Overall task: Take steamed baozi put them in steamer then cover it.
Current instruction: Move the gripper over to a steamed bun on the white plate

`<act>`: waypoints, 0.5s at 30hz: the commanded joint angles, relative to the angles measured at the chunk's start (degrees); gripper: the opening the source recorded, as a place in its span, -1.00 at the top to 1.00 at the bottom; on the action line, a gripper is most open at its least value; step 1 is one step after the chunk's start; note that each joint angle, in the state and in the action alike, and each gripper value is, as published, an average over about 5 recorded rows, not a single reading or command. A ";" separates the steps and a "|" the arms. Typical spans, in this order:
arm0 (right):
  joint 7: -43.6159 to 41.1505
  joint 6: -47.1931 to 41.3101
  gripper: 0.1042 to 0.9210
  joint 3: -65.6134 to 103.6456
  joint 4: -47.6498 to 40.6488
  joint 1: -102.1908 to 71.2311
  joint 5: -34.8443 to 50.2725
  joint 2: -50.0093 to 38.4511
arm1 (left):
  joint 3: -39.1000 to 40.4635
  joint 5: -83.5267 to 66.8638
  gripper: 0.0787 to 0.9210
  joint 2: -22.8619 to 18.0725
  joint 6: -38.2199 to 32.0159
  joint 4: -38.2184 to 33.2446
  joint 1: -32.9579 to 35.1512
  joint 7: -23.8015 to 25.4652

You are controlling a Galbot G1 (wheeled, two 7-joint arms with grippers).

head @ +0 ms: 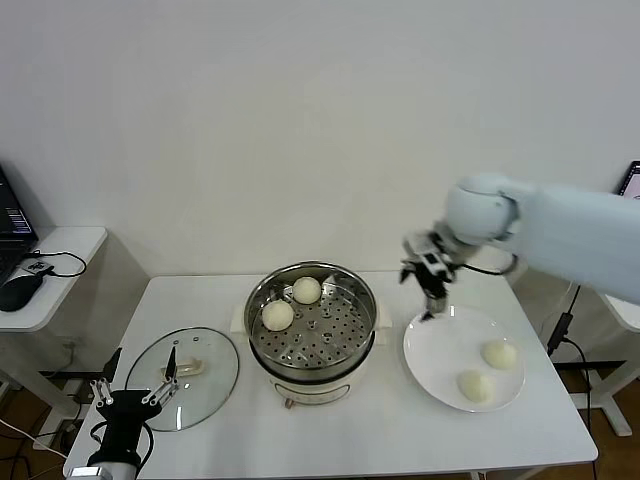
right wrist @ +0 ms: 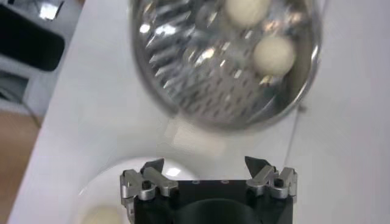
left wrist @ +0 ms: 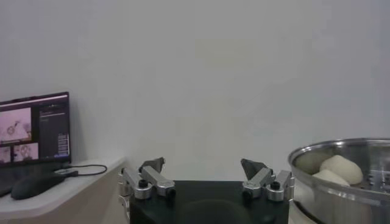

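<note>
The steamer (head: 330, 338) stands mid-table with two baozi (head: 306, 290) (head: 277, 315) on its perforated tray. Two more baozi (head: 499, 354) (head: 474, 385) lie on the white plate (head: 438, 345) to its right. The glass cover (head: 215, 365) lies flat on the table to the steamer's left. My right gripper (head: 430, 300) hangs open and empty over the plate's far-left edge, between steamer and plate. From the right wrist, the open gripper (right wrist: 204, 163) has the steamer (right wrist: 183, 79) beyond it and a plate baozi (right wrist: 100, 214) beside it. My left gripper (head: 135, 385) waits open at the cover's near edge.
A side table (head: 60, 270) at the far left carries a laptop (left wrist: 33, 125) and a mouse (left wrist: 36, 182). The left wrist view has the open left gripper (left wrist: 204, 164) with the steamer's rim (left wrist: 329, 152) off to one side. A white wall stands behind the table.
</note>
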 commanded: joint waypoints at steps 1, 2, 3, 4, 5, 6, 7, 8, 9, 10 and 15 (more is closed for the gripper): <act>-2.18 3.68 -0.76 7.93 4.96 -13.79 -11.65 -15.61 | 0.20 0.23 -0.77 -0.04 0.03 0.10 0.16 -0.02; -2.04 4.00 -0.76 10.11 4.66 -16.62 -12.96 -16.23 | 0.23 0.34 -0.77 -0.18 0.04 0.10 0.23 -0.03; -1.76 4.24 -0.76 11.91 4.38 -18.66 -13.96 -16.58 | 0.28 0.43 -0.77 -0.32 0.05 0.09 0.27 -0.06; -1.41 4.46 -0.76 13.77 4.11 -20.94 -14.96 -16.89 | 0.36 0.53 -0.77 -0.47 0.07 0.09 0.29 -0.09; -1.10 4.56 -0.76 15.36 3.89 -22.99 -15.70 -17.06 | 0.46 0.67 -0.77 -0.65 0.08 0.08 0.31 -0.11; -0.77 4.62 -0.76 16.90 3.68 -25.11 -16.46 -17.19 | 0.57 0.81 -0.77 -0.84 0.09 0.08 0.35 -0.12; -0.49 4.65 -0.76 18.51 3.50 -27.27 -17.13 -17.30 | 0.70 0.96 -0.77 -1.00 0.09 0.09 0.41 -0.13; -0.25 4.64 -0.76 20.31 3.32 -29.74 -17.85 -17.42 | 0.82 1.13 -0.77 -1.15 0.08 0.11 0.48 -0.14; 0.00 4.67 -0.76 21.83 3.07 -32.01 -18.56 -17.45 | 0.92 1.31 -0.77 -1.30 0.06 0.15 0.58 -0.15; 0.28 4.71 -0.76 23.04 2.78 -33.94 -19.23 -17.41 | 1.00 1.46 -0.77 -1.40 0.04 0.21 0.68 -0.16; 1.60 4.92 -0.76 24.95 0.72 -38.14 -21.21 -15.65 | 0.94 1.80 -0.77 -1.66 0.04 0.26 0.97 -0.18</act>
